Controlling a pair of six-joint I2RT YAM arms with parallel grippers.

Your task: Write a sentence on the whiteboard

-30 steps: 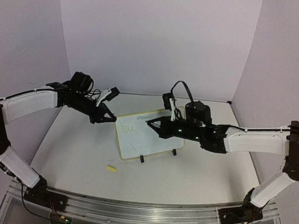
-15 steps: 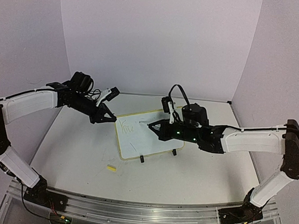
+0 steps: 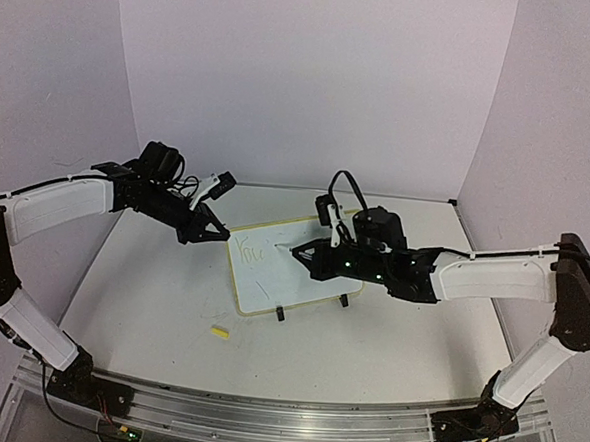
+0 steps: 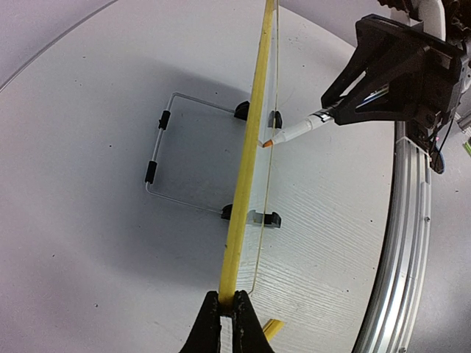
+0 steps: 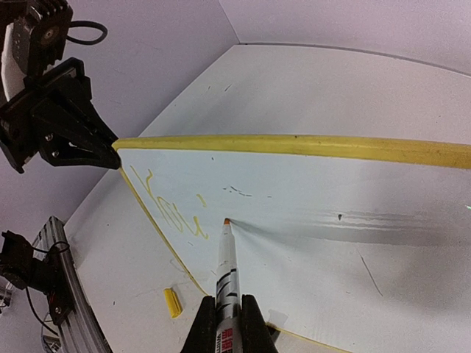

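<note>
**While the whiteboard is gripped by its rim, a marker is held against its face**

The whiteboard is propped at a backward tilt near the middle of the worktop. It is carried on two black clip feet along its lower edge. Its upper left corner is pinched by the left claw, whose fingers are closed flat on the yellow rim. A white marker is clamped in the closed right claw, which is extended from the board's right side. The marker's orange tip is set against the white face, about mid-board, just right of the writing. The sentence is begun in faint yellowish strokes near the board's upper left corner. Only something like "You" followed by a short tick can be made out. A small yellow piece is seen lying on the worktop in front of the board's lower left corner, apart from it.
</note>
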